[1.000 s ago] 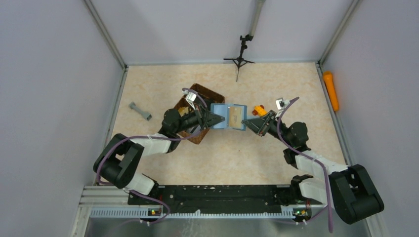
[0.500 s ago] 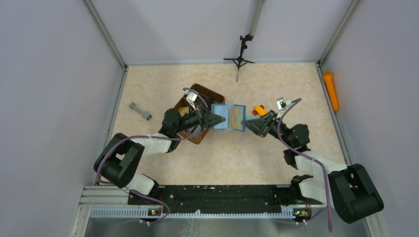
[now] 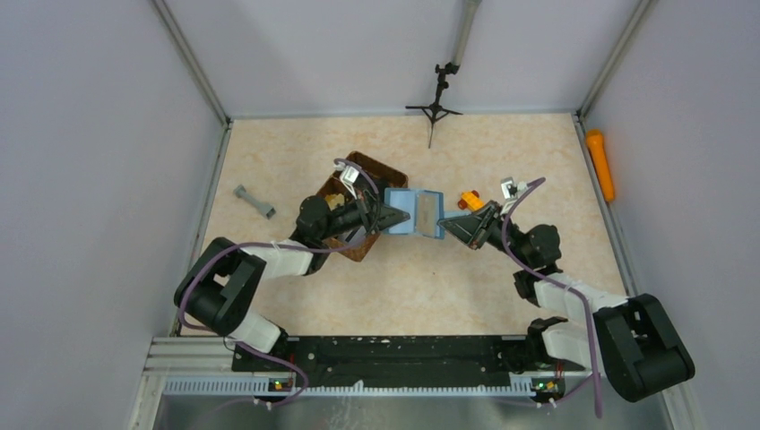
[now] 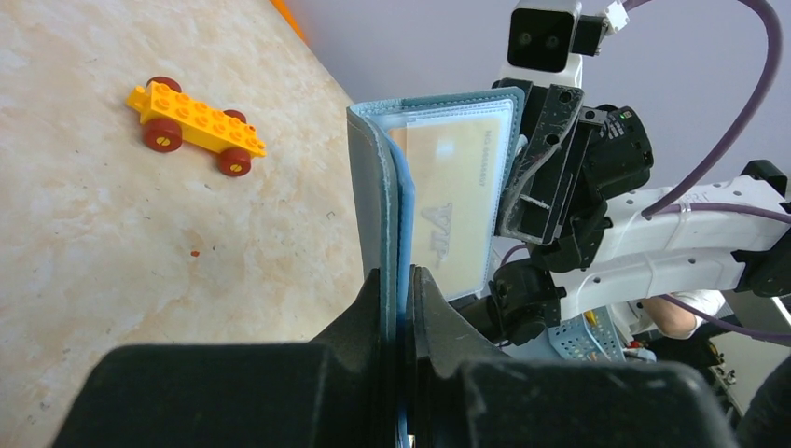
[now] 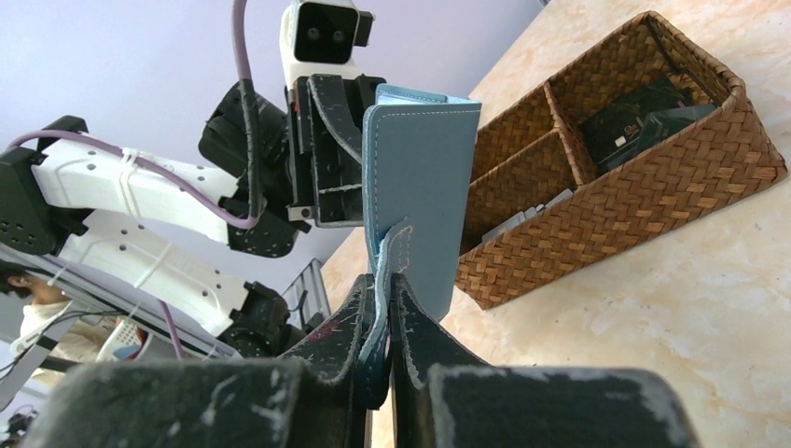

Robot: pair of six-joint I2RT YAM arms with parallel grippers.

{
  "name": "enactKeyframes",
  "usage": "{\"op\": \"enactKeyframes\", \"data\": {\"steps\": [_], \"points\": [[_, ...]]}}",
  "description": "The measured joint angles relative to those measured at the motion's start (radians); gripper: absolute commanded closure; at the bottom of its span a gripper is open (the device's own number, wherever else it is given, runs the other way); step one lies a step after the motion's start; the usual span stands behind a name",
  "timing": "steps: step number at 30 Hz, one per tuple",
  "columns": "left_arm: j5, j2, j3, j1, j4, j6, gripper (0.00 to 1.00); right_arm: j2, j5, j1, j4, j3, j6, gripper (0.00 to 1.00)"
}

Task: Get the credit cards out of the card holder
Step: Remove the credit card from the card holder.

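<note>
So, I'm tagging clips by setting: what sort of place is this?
Probably a robotics lab test cell: plain grey walls enclose the table, a mounting rail lines its near edge, a tripod stands behind.

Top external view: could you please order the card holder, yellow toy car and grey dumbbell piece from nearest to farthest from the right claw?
1. card holder, gripped by the right claw.
2. yellow toy car, just beyond it.
3. grey dumbbell piece, far left.
</note>
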Motion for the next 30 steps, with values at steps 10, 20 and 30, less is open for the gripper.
{"op": "enactKeyframes", "data": {"steps": [10,20,30], "points": [[0.009,0.066,0.036,-0.006,-0.012,-0.017,1.00,0.014,0.034,-0.001,-0.129,0.026,-0.058,0.95],[-0.034,0.065,0.077,-0.056,-0.187,0.098,1.00,0.064,0.066,-0.002,-0.264,0.062,-0.109,0.72],[-0.034,0.043,0.108,-0.091,-0.279,0.157,1.00,0.114,0.045,-0.002,-0.249,0.062,-0.099,0.38]]}}
